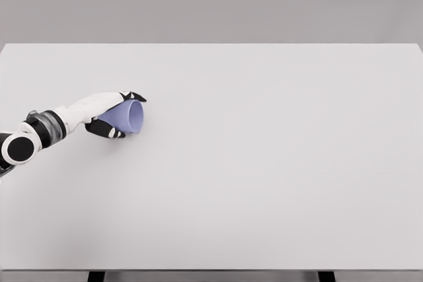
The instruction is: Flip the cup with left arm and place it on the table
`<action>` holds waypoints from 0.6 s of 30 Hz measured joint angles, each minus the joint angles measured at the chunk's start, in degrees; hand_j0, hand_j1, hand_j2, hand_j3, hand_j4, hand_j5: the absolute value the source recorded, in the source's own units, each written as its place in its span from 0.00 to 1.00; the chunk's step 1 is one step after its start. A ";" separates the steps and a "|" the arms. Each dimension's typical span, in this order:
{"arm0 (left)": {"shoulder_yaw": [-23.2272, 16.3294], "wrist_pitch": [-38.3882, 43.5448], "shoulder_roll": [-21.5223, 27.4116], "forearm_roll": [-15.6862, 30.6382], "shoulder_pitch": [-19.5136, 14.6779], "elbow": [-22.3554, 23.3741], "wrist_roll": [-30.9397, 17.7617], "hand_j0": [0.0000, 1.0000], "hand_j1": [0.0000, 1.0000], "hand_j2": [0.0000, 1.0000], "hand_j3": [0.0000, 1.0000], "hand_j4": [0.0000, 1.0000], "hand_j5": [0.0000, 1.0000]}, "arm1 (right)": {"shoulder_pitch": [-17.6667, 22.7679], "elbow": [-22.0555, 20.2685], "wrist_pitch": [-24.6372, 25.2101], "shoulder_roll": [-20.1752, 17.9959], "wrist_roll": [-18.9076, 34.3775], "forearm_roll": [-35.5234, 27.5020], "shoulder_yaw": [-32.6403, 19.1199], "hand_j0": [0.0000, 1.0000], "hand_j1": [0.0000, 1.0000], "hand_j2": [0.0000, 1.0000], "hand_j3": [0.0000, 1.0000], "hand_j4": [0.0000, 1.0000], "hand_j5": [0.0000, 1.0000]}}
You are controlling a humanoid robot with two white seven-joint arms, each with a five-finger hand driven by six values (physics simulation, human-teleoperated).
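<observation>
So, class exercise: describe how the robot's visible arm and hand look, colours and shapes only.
Only the left arm shows. It is white, with a round black joint disc near the picture's edge and a dark grey ribbed wrist ring. The left hand is white with black fingertips and black finger segments.

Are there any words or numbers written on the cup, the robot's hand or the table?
None: no words, numbers or signs can be read anywhere in the picture.
The cup is plain lilac, held on its side in the left hand.
The left hand is white with dark fingers, with no label.
The table is plain white.
</observation>
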 measured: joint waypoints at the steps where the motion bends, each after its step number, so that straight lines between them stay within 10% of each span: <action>1: 0.03 -0.01 0.00 -0.05 0.00 0.00 -0.11 0.64 0.64 0.64 0.64 0.64 0.64 | 0.00 0.00 0.00 0.00 0.01 0.00 0.00 1.00 1.00 1.00 1.00 1.00 1.00; 18: 0.68 -7.06 2.57 4.33 -1.49 -0.54 -0.73 0.53 0.53 0.53 0.53 0.53 0.53 | 0.00 0.00 0.00 0.00 0.01 0.00 0.00 1.00 1.00 1.00 1.00 1.00 1.00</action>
